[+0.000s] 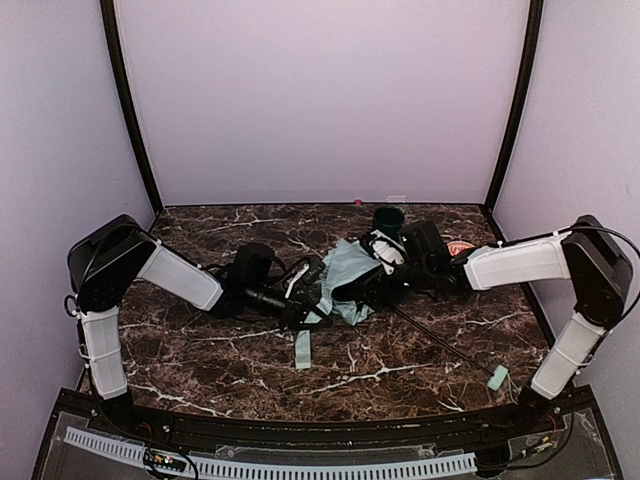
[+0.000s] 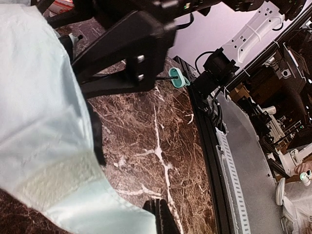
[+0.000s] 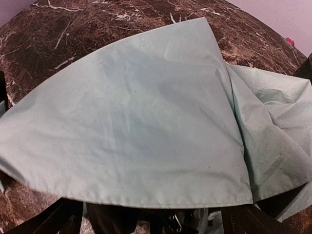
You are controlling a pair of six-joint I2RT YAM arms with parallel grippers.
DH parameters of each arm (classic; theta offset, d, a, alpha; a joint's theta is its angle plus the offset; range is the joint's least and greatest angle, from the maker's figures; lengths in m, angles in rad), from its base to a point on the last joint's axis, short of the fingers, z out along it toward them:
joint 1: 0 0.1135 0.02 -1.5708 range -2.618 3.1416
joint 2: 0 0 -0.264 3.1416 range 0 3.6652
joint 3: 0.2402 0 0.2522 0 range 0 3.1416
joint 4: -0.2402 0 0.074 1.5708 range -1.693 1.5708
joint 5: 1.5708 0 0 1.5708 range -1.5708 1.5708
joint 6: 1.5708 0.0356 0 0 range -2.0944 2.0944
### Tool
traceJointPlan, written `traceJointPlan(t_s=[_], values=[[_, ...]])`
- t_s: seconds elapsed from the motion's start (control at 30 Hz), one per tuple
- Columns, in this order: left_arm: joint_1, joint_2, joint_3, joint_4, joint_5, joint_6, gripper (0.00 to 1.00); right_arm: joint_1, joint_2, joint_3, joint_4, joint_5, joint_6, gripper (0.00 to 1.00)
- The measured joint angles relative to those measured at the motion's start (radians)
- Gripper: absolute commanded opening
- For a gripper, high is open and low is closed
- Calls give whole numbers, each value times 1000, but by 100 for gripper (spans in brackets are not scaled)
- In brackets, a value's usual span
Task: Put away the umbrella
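The umbrella (image 1: 343, 272) lies crumpled at the table's middle, its pale mint canopy over black ribs. Its thin black shaft (image 1: 440, 340) runs toward the near right and ends at the mint handle (image 1: 497, 378), also seen in the left wrist view (image 2: 178, 78). A mint strap (image 1: 303, 350) trails toward the front. My left gripper (image 2: 163, 219) is shut at the canopy's (image 2: 44, 122) left edge; the fabric lies against its fingers, and I cannot tell whether it is pinched. My right gripper (image 3: 151, 222) is open, fingers wide apart, with the canopy (image 3: 141, 117) draped over them.
A dark green cup (image 1: 389, 216) stands at the back, just behind the right gripper. A red-and-white object (image 1: 460, 247) lies right of that arm's wrist. A small pink item (image 1: 357, 202) sits at the back wall. The black table edge (image 2: 207, 146) runs along the front.
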Motion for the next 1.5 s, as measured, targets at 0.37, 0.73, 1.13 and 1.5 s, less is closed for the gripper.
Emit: traceJointPlan(t_s=[0.37,0.73,1.13,1.5], values=[[1,-37,10,-230,-56,106,0,13,-200,-38,-232,18,14,71],[1,-139,10,-395,-97,211,0,58,-2,-47,-319,119,86,21],[-24,-234,-43,-467,-107,315,0,-55,-60,-23,-320,-71,82,0],[-35,-354,-77,-417,-107,501,0,-179,-397,3,-339,-628,-112,0]])
